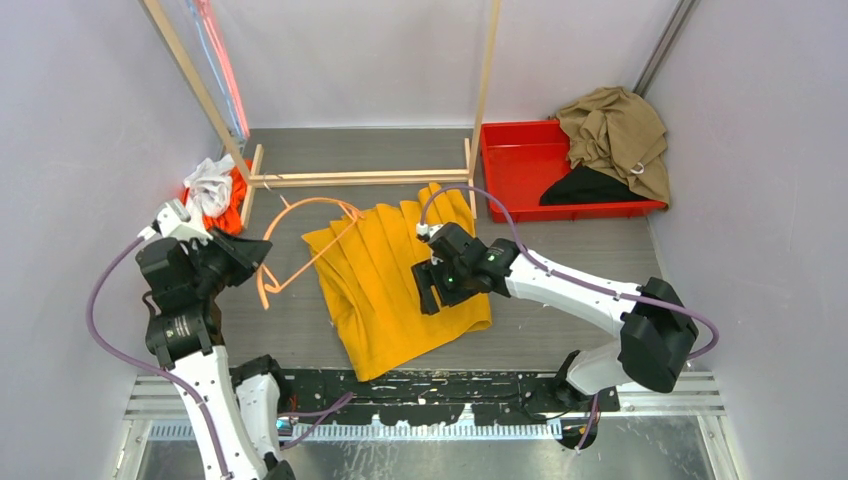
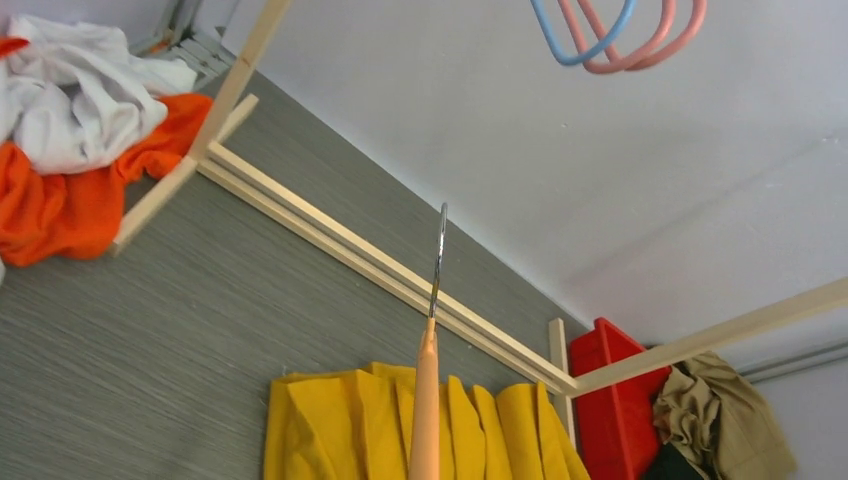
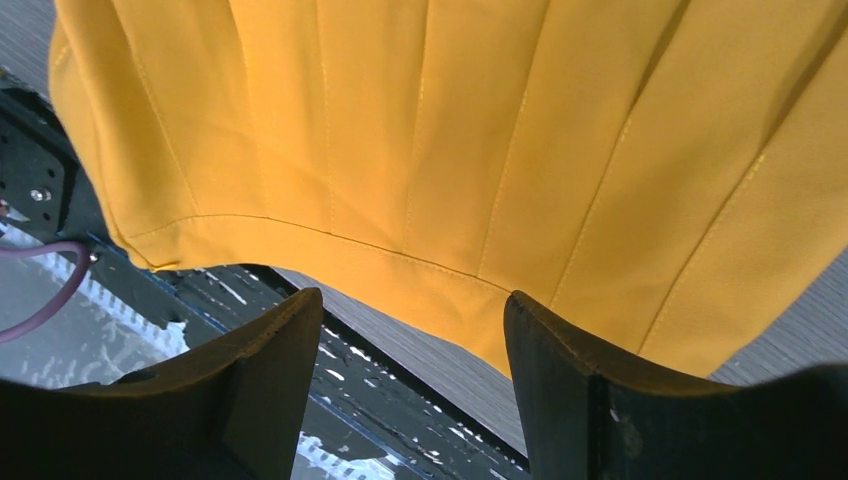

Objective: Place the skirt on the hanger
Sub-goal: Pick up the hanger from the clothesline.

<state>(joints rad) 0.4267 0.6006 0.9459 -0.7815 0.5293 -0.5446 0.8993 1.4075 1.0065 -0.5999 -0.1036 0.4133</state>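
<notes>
Pinching the orange hanger (image 2: 427, 410) are the left fingers (image 1: 250, 256); right fingers (image 3: 270, 380) are hovering spread over yellow skirt (image 1: 385, 290) on desk (image 1: 300, 335).

Left arm (image 1: 190, 335) stands bent at the left, its gripper (image 1: 240, 258) pointing right, jaws closed on the hanger (image 1: 300, 238). Right arm (image 1: 580, 290) stretches leftward, its gripper (image 1: 430, 292) low, jaws spread wide.

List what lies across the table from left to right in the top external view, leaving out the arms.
In order: white and orange cloth pile → orange hanger → yellow skirt → red bin → tan garment, draped over the bin's right end.
</notes>
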